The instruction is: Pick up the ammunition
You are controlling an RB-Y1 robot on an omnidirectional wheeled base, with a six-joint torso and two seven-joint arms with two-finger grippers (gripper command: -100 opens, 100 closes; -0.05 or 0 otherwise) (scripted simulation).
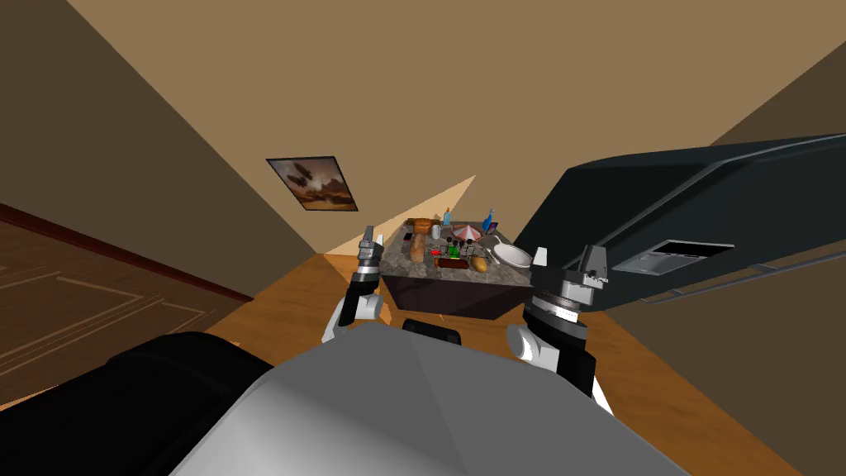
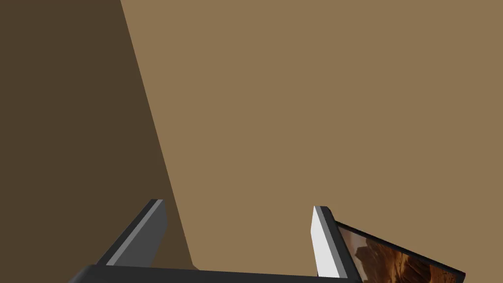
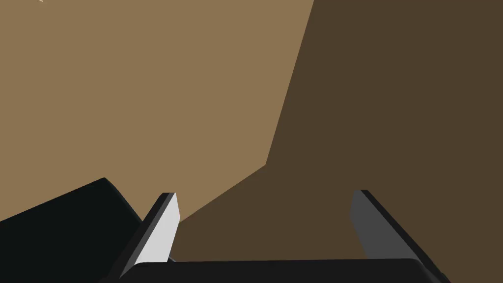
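Light grey, blade-like fingers [image 2: 323,240] of the left hand [image 1: 369,242] stand spread wide; hand released. It is raised in front of the chest, just short of the near left corner of the desk and apart from it.

Right hand [image 1: 570,258] is likewise released, its two fingers [image 3: 159,231] well separated. It is raised off the desk's near right corner, close beside a large black, smooth-sided piece of furniture [image 1: 702,198] that runs off to the right.

Between and beyond the two hands is a low, dark-sided desk with a speckled grey stone top [image 1: 446,299]. The top is crowded:
- A brown loaf of bread [image 1: 422,224] lies at the far left, with a small grey cup [image 1: 435,232] just beside it.
- A blue bottle [image 1: 447,216] and a second blue bottle [image 1: 490,220] stand along the far edge, with a red-and-white cone-shaped thing [image 1: 465,231] between them.
- A white round bowl [image 1: 514,254] sits at the right edge.
- A small green thing [image 1: 453,250] and a small red thing [image 1: 435,252] lie mid-top.
- A brown rod-shaped thing [image 1: 450,263] and a yellowish rounded lump [image 1: 479,264] lie near the front edge.

The ammunition is somewhere in this clutter on the desk top, well apart from both hands. The pieces are too small to tell which one it is.

Further out there is an orange-brown wood floor [image 1: 289,302] around the desk. A framed brown-toned picture [image 1: 314,183] hangs on the wall to the left. A bulky black mass [image 1: 124,405] sits low at my left.
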